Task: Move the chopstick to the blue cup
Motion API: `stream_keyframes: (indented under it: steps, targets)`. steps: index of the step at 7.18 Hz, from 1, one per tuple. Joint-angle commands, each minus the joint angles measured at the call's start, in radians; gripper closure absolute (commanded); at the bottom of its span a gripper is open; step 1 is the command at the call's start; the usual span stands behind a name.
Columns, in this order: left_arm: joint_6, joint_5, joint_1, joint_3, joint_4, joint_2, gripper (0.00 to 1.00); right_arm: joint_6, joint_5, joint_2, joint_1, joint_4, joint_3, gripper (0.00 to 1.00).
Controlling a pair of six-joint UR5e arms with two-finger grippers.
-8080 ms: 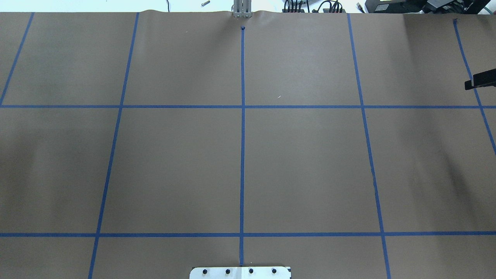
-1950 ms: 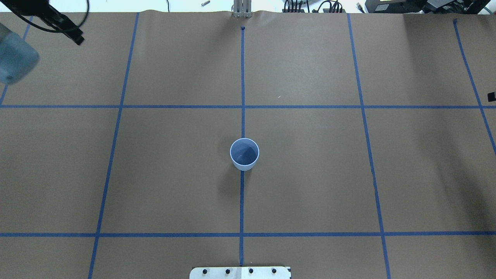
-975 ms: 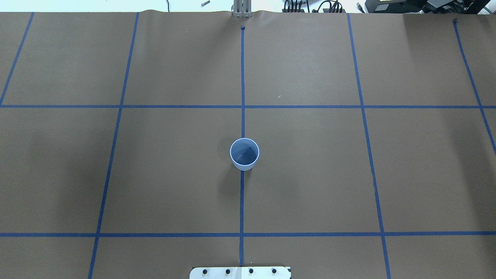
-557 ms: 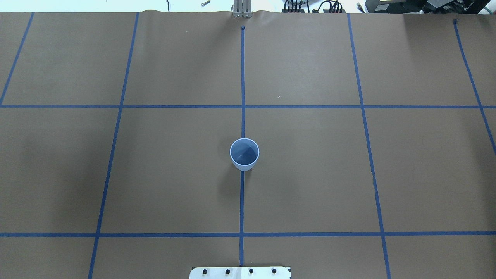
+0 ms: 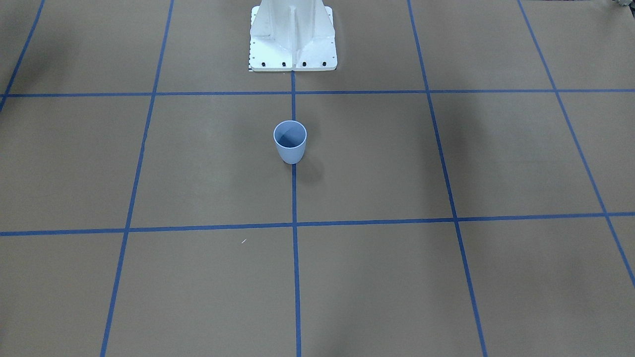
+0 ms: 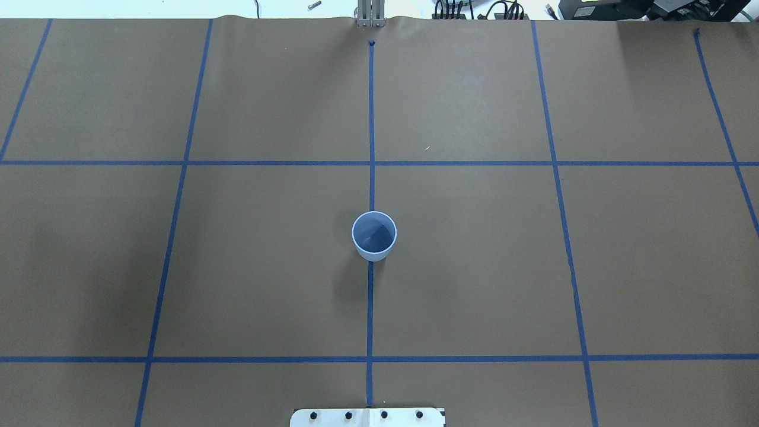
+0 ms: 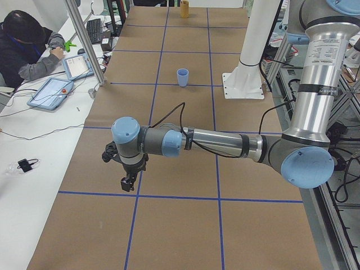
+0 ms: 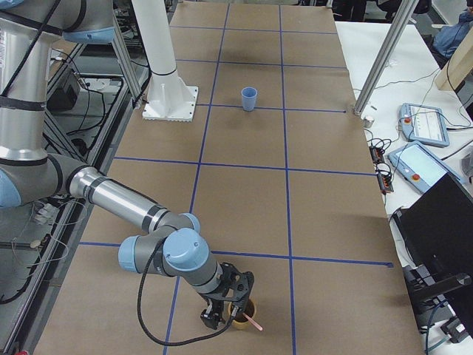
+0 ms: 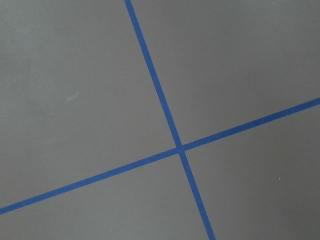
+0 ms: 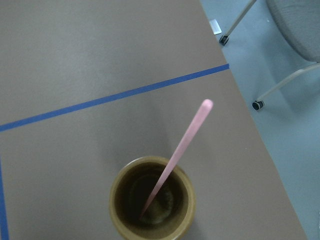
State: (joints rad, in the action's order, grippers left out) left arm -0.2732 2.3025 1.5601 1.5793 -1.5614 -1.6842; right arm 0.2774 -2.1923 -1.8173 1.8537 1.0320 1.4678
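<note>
While the slim pink chopstick [image 10: 176, 157] leans inside a squat tan-brown round cup [image 10: 145, 161] at the table's end on the robot's right, its upper end jutting past the rim, none of the transfer looks done. The right gripper [image 8: 222, 316] hangs just above that cup, close to the stick's free end. It shows only in the side view, and its own wrist camera catches no finger, so I cannot tell whether its jaws are parted or closed, or whether they touch the stick. Farther along, in the middle of the brown paper-covered table [image 6: 474, 267] and astride the centre line of blue tape, the small pale-blue plastic cup [image 5: 290, 151] stands upright and empty, well apart from the tan-brown cup. Farthest off, at the opposite end, the left gripper [image 7: 128, 183] hangs over bare paper near a crossing of tape lines, with nothing visible in it; whether it is parted or closed cannot be told either. By my reckoning every step is left: gripping the chopstick, lifting it clear of the tan-brown cup, carrying it to the middle and lowering it into the pale-blue cup.
</note>
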Motion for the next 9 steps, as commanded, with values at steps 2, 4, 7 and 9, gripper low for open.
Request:
stream_keyframes:
  steps: [2, 4, 7, 9]
  targets:
    - [0.0, 0.0, 0.0, 0.036, 0.001, 0.026, 0.01, 0.141, 0.055, 0.12, -0.001, -0.063, -0.136, 0.09]
    - [0.0, 0.0, 0.0, 0.036, 0.0, 0.028, 0.01, 0.192, 0.054, 0.151, -0.007, -0.064, -0.146, 0.14]
    - [0.0, 0.0, -0.002, 0.036, 0.0, 0.026, 0.01, 0.213, 0.051, 0.148, -0.011, -0.064, -0.149, 0.17]
    - [0.0, 0.0, -0.002, 0.054, 0.004, 0.026, 0.01, 0.244, 0.045, 0.148, -0.016, -0.063, -0.156, 0.17]
